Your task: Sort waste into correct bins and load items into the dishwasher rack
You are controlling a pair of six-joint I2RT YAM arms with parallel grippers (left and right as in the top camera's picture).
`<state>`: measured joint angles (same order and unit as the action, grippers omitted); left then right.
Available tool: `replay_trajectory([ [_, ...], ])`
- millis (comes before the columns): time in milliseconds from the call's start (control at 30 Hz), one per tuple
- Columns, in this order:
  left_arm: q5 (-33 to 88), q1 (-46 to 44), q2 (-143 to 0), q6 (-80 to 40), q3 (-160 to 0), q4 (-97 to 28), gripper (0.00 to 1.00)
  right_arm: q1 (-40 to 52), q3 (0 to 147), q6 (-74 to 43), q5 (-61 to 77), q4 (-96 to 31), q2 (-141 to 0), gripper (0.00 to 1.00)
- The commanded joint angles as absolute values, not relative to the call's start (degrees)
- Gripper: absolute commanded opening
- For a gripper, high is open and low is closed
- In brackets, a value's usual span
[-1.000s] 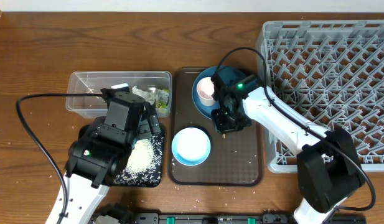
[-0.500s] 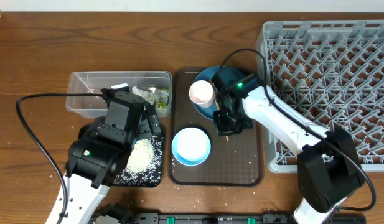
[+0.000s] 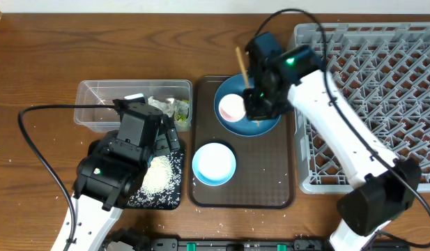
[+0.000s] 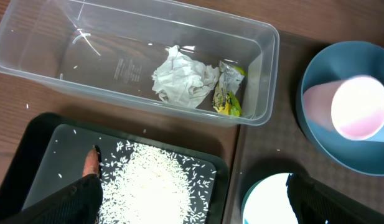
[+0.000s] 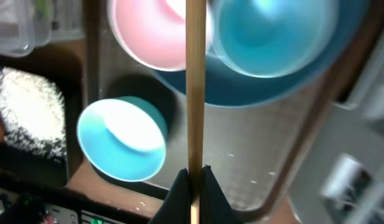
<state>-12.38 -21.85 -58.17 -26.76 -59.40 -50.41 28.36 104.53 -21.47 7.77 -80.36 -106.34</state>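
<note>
Above the plate (image 3: 235, 127) | a chopstick (image 5: 195, 93) is gripped by the right tool (image 5: 193, 180), apparently being carried to the rack | pink cup (image 3: 231, 106) is seen lying on the plate, near the rack (image 3: 382, 70) | left tool (image 4: 192, 193) is held released over rice (image 4: 154, 180) in the black tray (image 4: 42, 143).

One plate (image 4: 319, 146), one bowl (image 3: 214, 163), two cups (image 5: 148, 31), two bins (image 4: 30, 37), one rack (image 3: 382, 70), one chopstick (image 5: 195, 81)

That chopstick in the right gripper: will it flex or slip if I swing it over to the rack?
The chopstick looks like straight, rigid wood, so it probably won't flex. The right gripper pinches it near one end, most of its length sticking out, so it may pivot in a quick swing.
</note>
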Motion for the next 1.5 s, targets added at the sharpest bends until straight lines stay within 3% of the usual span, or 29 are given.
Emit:
replay_trajectory([
  [0, -12.8, -21.6, -58.3, -26.7, -59.9, -50.5, 0.97, 24.5, 108.2, -20.0, 3.6, -83.2, -105.5, 0.01],
  [467, -12.8, -21.6, -58.3, -26.7, -59.9, -50.5, 0.97, 9.3, 108.6, -10.1, 3.1, -86.2, -105.5, 0.01],
  [1000, -12.8, -21.6, -58.3, -26.7, -59.9, -50.5, 0.97, 7.0, 95.3, -7.6, -2.2, -73.9, -105.6, 0.02],
  [1200, -12.8, -21.6, -58.3, -26.7, -59.9, -50.5, 0.97, 7.0, 95.0, -7.6, -2.1, -74.2, -105.6, 0.37],
  [1467, -12.8, -21.6, -58.3, -26.7, -59.9, -50.5, 0.97, 7.5, 96.1, -7.6, 4.0, -76.2, -105.5, 0.39],
])
